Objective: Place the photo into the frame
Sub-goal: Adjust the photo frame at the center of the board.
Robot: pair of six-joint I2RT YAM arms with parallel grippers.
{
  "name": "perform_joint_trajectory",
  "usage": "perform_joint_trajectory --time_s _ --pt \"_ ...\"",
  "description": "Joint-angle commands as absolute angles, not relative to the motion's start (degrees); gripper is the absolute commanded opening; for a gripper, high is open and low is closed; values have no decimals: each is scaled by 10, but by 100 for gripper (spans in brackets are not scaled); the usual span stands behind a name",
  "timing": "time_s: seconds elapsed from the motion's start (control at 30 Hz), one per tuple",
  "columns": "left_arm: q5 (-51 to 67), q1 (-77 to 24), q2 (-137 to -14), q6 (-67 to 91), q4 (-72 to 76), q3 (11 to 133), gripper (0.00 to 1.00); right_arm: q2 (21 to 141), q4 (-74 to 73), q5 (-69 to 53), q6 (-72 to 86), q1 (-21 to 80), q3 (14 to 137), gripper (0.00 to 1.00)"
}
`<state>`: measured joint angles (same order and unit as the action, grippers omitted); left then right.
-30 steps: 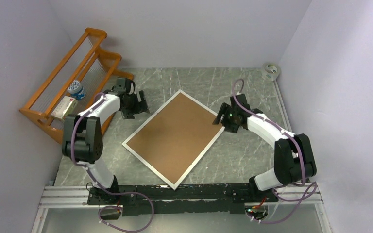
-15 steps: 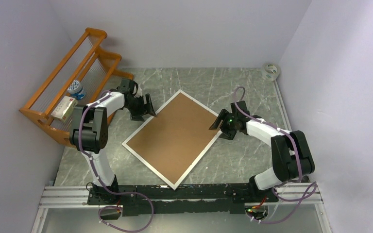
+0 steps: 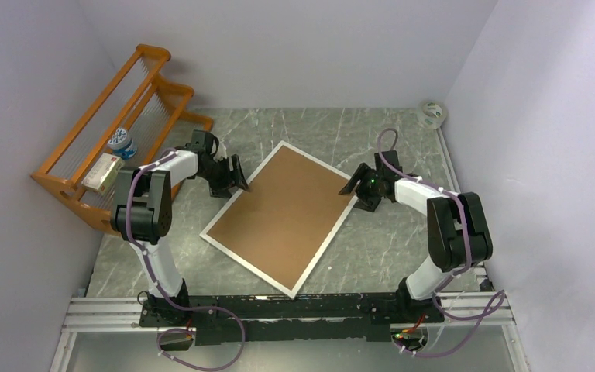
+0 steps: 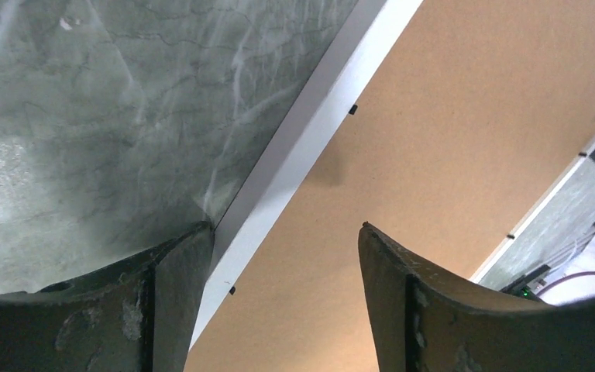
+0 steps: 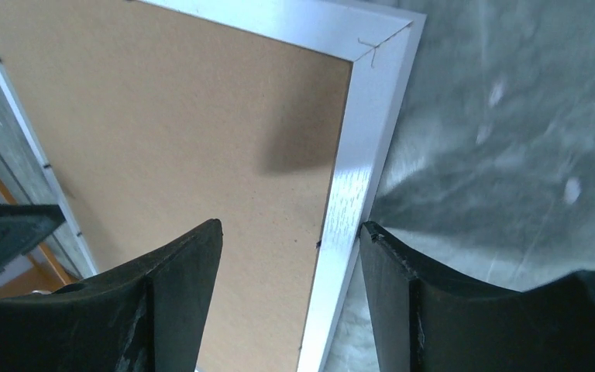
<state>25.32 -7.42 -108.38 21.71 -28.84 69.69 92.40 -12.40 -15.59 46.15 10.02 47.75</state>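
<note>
White-silver rectangular picture frame [image 3: 279, 221] is lying brown back up on the grey marbled table [image 3: 403, 256], long axis running far-right to near-left. Left hand [image 3: 236, 177] and right hand [image 3: 354, 191] are both gaping wide, gripping nothing, straddling opposite rims, equally near.

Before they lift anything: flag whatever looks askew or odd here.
The frame lies back up, skewed diagonally to the table edges. No photo is in view; it may be hidden inside.
</note>
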Motion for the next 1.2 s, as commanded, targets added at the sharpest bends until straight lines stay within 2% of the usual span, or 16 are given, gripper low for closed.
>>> perform_joint_trajectory --time_s 0.0,0.17,0.43,0.6,0.73,0.87,0.97,1.07,1.17 --pt "293 -78 -1091 219 -297 667 74 946 -67 -162 436 80 531 68" --pt "360 -83 -1087 226 -277 649 66 988 -56 -176 423 62 574 68" --pt "352 -142 -1076 211 -304 631 42 1047 -40 -202 426 41 645 66" --pt "368 -171 -1057 210 -294 606 22 1055 -56 -195 433 36 668 65" --pt "369 -173 -1063 199 -312 615 15 1038 -109 -139 428 33 680 67" --pt "377 -174 -1057 222 -293 607 17 979 -154 -72 414 33 669 72" --pt "367 -175 -1049 238 -284 603 23 932 -146 -106 409 35 639 71" --pt "355 -175 -1040 250 -281 600 30 891 -95 -209 433 45 582 65" --pt "349 -175 -1031 263 -272 598 36 859 -36 -262 483 89 528 57"
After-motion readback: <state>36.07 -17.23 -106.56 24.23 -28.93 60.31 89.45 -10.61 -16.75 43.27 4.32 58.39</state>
